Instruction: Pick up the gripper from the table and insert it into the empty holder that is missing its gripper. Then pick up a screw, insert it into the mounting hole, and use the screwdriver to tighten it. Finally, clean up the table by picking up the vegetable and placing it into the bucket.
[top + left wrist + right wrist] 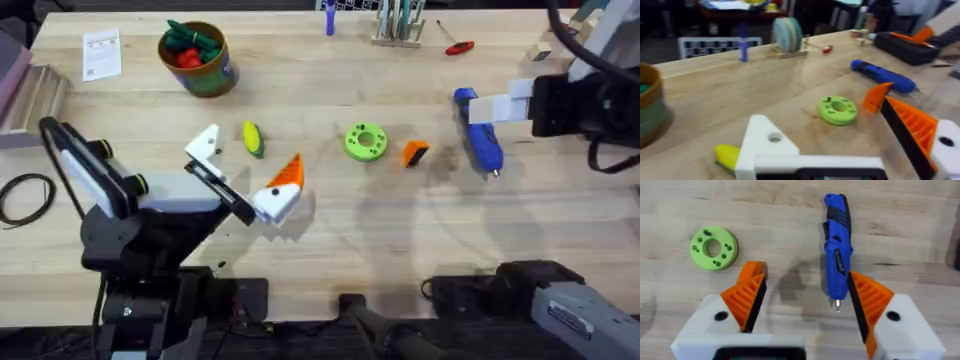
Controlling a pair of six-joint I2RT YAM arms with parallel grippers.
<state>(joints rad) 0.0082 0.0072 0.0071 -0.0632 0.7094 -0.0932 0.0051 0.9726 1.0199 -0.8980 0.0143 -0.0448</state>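
Wooden table [330, 220]: right tool [800, 302] spread above screwdriver [836, 255].

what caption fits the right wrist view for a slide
Right gripper open above the table, blue screwdriver beside one orange pad, green disc nearby.

No text can be read; the label on the screwdriver [838, 265] is too blurred.
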